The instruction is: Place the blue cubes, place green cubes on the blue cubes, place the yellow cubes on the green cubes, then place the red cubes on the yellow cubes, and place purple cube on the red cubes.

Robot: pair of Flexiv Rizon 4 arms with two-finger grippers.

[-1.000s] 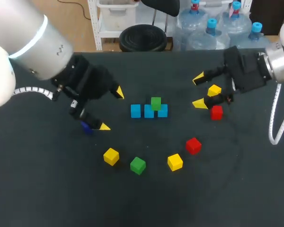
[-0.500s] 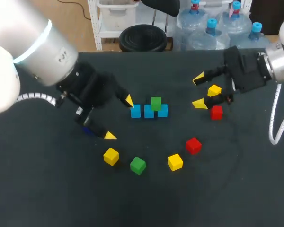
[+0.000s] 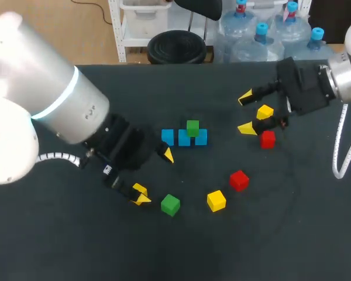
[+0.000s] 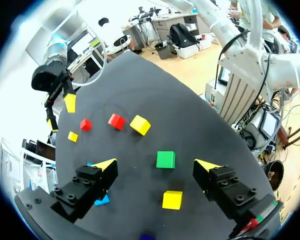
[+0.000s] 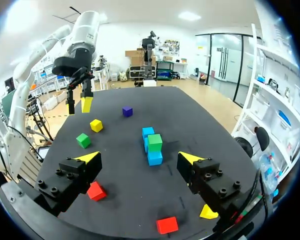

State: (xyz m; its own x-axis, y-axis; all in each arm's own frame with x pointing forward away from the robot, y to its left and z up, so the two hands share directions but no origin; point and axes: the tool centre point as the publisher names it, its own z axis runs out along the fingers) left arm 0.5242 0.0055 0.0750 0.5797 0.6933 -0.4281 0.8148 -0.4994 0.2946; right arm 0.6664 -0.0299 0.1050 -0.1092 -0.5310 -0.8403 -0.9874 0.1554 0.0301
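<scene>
Left gripper, jaws apart, beside green cube: likely next pick for 3 blue cubes. Right gripper, jaws apart, parked far right.

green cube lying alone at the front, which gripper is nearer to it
Left. The left gripper is just beside the green cube, one yellow tip close to it. The right gripper is far across the table.

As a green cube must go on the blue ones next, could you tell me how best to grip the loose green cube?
Probably from straight above, closing on two opposite side faces. The green cube lies flat, apart from the yellow cubes beside it, so its sides are free. My open left end effector is nearest; turn it square to the cube's faces.
</scene>
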